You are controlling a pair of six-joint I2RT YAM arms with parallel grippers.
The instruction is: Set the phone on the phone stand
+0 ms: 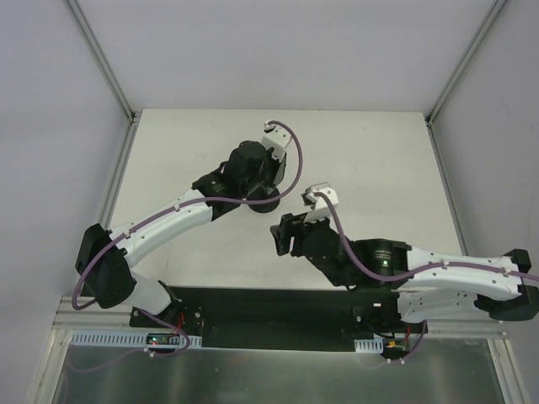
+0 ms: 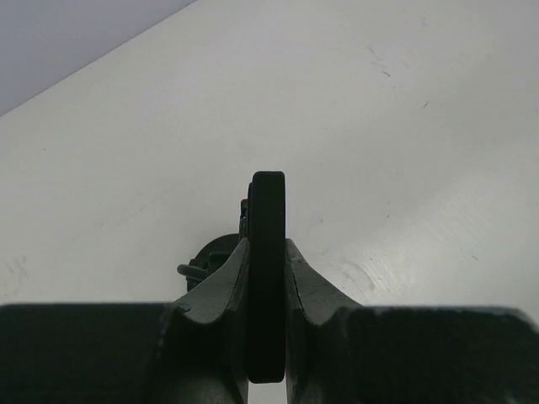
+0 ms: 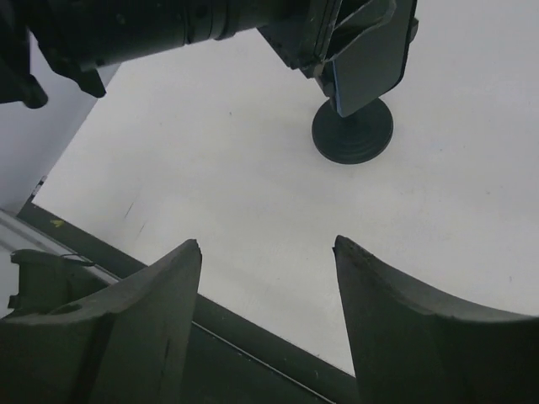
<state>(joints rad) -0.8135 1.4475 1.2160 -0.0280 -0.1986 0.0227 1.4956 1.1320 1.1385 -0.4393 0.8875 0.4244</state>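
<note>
Here, the left gripper (image 2: 268,257) is clamped on the phone (image 2: 268,210), which stands edge-on between its fingers (image 2: 227,282), lifted off the table (image 1: 379,160). The phone stand (image 3: 352,135) sits just beneath it, with its round disc base flat on the table. The phone's lower end is down by the top of the post, but I cannot tell whether it sits in the cradle. Further right, the right gripper (image 3: 268,246) hangs near the stand without touching it, jaws spread wide and empty.
</note>
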